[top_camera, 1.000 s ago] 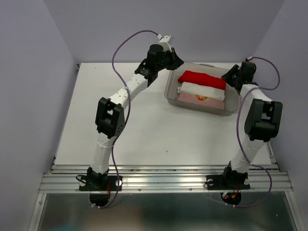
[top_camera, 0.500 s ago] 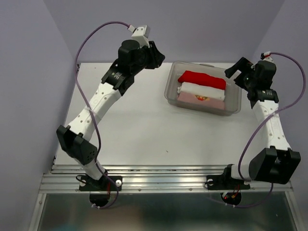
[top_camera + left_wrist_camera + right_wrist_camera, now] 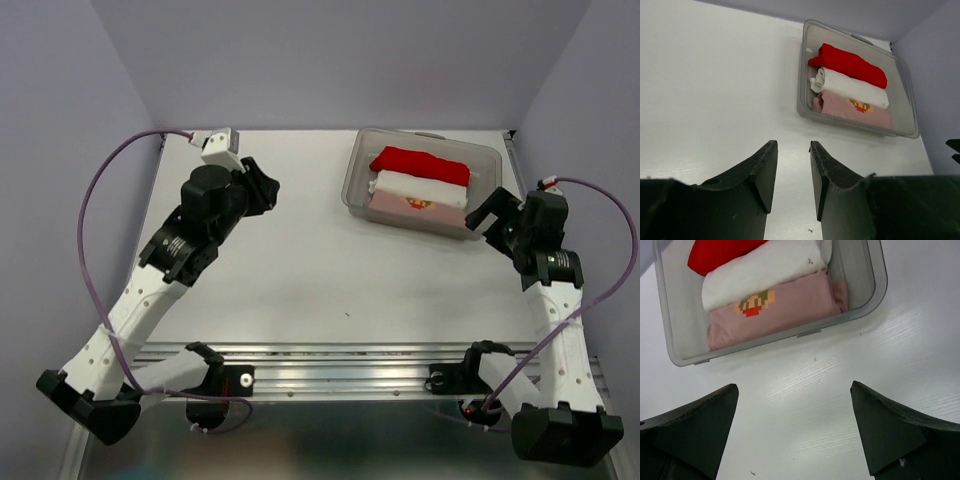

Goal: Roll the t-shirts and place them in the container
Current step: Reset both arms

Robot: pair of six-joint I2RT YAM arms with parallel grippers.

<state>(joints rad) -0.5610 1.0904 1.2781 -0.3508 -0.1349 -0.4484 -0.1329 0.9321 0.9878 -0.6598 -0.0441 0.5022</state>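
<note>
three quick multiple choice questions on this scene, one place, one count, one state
1. The white rolled cloth t-shirt lies: A) between the red rolled t-shirt and the pale pink printed roll B) on top of both C) in a gripper
2. Rolls in the clear plastic bin: A) two B) three C) four
3. The right gripper is: A) shut on a roll B) open, empty C) gripping the bin

Answers: A, the three lie in a row with white in the middle; B, three colours show; B, its jaws stand wide apart, nothing between.
</note>
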